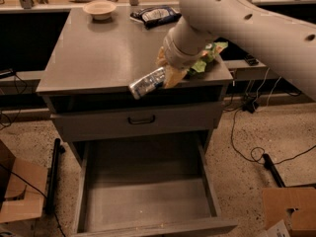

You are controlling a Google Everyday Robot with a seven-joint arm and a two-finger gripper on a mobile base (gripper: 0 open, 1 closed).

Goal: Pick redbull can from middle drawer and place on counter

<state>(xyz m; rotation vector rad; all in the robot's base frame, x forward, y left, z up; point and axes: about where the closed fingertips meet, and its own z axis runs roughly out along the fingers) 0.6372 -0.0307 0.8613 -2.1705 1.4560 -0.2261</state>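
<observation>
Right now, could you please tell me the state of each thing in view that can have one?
redbull can: gripped, tilted, at the front edge of the counter.
tool: shut on the redbull can.
middle drawer: pulled open.
upper drawer: closed.
bowl: upright on the counter.
green snack bag: lying on the counter, partly hidden by the arm.

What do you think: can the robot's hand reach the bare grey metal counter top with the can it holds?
Probably yes. The hand, shut on the slim silver-and-blue metal can, is at the grey metal counter's front edge; bare top lies beside it, and the green snack bag sits behind.
</observation>
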